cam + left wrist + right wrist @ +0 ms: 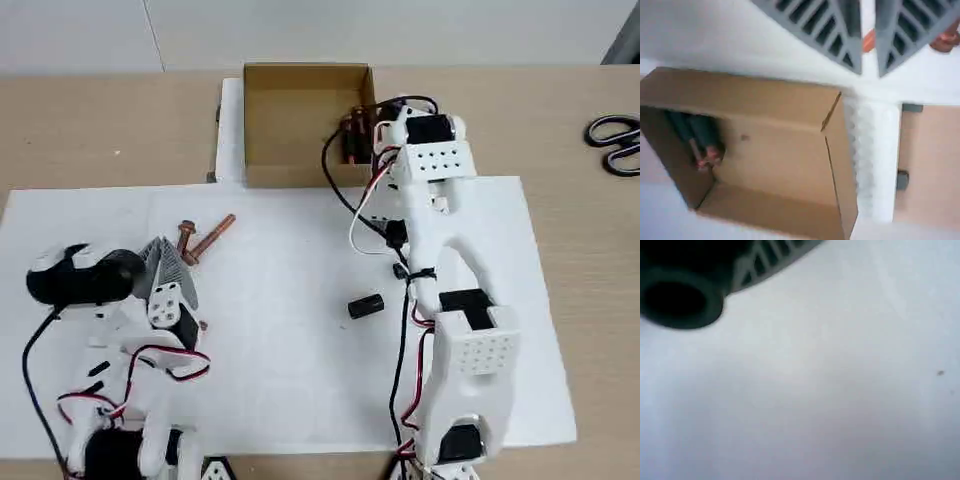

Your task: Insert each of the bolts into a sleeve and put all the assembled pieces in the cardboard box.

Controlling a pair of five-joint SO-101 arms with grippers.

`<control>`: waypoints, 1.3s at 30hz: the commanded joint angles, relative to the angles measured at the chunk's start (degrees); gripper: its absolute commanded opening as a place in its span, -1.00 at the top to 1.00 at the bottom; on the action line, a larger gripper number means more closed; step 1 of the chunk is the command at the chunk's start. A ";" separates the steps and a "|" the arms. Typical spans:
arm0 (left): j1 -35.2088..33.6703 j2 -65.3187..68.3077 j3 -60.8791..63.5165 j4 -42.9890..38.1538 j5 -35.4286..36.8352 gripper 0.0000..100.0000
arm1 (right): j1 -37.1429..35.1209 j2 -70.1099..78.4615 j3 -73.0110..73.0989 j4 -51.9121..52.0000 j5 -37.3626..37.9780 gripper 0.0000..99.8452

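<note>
Two copper bolts (186, 236) (216, 233) lie on the white paper just beyond my left gripper (165, 255). In the left wrist view its grey fingers (840, 35) leave only a thin slit, and a bolt (868, 41) shows through it. One black sleeve (366, 305) lies loose on the paper. My right gripper (715, 282) holds another black sleeve (677, 300) above the paper, its open end facing the camera. The cardboard box (305, 68) (775, 150) holds assembled pieces (352, 135) (697, 142) against one wall.
The right arm (430, 160) stretches up the right side of the white paper (280, 360), and its upper part overlaps the box's right wall. Scissors (615, 140) lie at the far right of the table. Loose cables (365, 215) hang beside the arm.
</note>
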 commanded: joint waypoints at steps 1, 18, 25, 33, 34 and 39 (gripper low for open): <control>0.09 7.56 -7.60 1.93 0.53 0.99 | 1.01 -3.82 -0.18 1.01 0.09 0.99; 0.09 75.52 -69.85 32.97 2.29 0.99 | 1.71 -4.00 -0.18 1.63 0.18 0.99; 0.00 88.88 -78.99 41.85 -9.41 0.99 | 3.30 -4.00 -0.18 1.71 0.18 0.99; -0.35 95.65 -79.34 42.81 -14.51 0.99 | 7.43 -4.00 -0.18 1.71 0.44 0.99; -0.35 96.97 -79.34 43.16 -14.33 0.99 | 7.69 -4.00 -0.18 1.71 0.44 0.99; -2.73 104.70 -79.87 43.16 -12.75 0.99 | 7.87 -4.00 -0.18 1.71 0.44 0.99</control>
